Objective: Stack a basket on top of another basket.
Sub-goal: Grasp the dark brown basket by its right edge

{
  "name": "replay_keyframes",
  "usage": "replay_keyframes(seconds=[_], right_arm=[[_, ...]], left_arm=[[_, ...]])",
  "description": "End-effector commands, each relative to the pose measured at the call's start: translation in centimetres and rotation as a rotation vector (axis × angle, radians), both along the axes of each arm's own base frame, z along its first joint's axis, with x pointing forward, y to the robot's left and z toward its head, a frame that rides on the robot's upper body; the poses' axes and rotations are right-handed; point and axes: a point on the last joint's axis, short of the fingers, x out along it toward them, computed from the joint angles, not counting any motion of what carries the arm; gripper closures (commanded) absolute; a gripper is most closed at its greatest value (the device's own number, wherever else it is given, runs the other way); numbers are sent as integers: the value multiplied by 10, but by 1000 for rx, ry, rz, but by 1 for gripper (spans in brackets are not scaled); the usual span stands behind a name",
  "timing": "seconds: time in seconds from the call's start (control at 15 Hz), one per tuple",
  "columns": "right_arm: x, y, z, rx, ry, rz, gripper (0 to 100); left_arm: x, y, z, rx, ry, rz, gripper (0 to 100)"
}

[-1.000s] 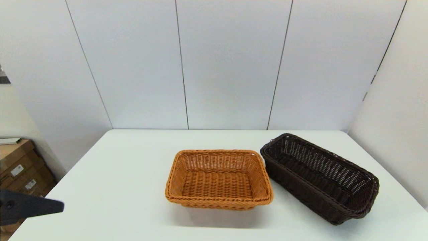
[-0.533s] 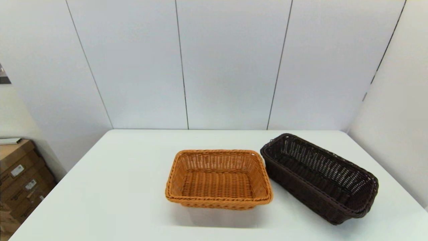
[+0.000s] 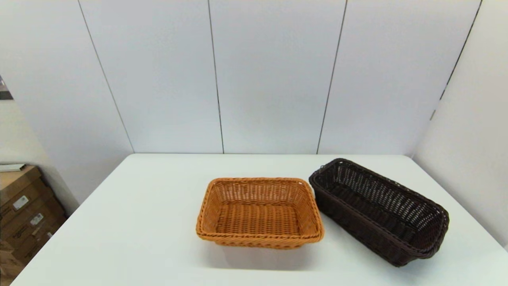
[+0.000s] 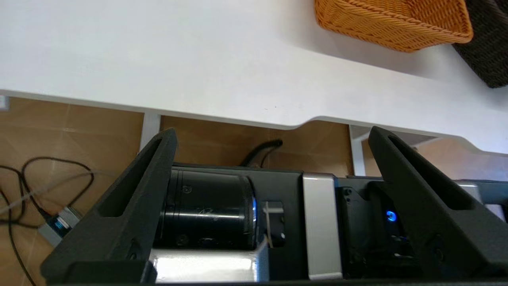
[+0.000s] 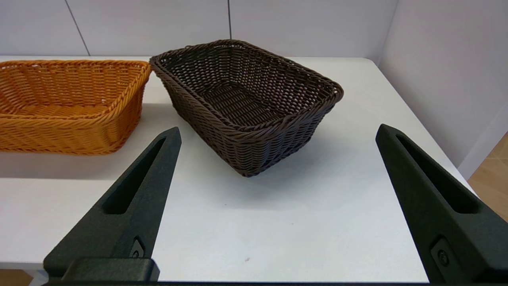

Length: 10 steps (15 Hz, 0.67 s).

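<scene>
Dark basket (image 3: 379,210) near table (image 3: 139,222) right edge.

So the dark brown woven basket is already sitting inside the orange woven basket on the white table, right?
Not quite. The dark brown woven basket stands on the white table beside the orange woven basket, to its right, not inside it. The head view shows this.

A big white worktop (image 3: 139,222) fills the middle. Its near edge has a curved cut in it. Behind it stands a pale wall (image 3: 270,79) made of tall panels with thin dark lines between them. Brown cardboard boxes (image 3: 24,210) with small white labels sit low down past the worktop's left side. Thin black cables (image 4: 27,186) lie on the brown floor (image 4: 79,131) under the worktop.
</scene>
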Motion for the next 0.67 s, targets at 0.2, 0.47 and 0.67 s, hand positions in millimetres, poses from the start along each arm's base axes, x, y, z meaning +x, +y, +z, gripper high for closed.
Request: replay_keyframes(seconds=[0.2, 0.47, 0.67], right_arm=[[0, 0, 0, 0, 0, 0, 0], [0, 0, 0, 0, 0, 0, 0], [0, 0, 0, 0, 0, 0, 0]], left_arm=[[-22, -2, -39, 115, -189, -17, 0], [2, -1, -46, 153, -280, 17, 0], [37, -1, -60, 171, -449, 50, 0]])
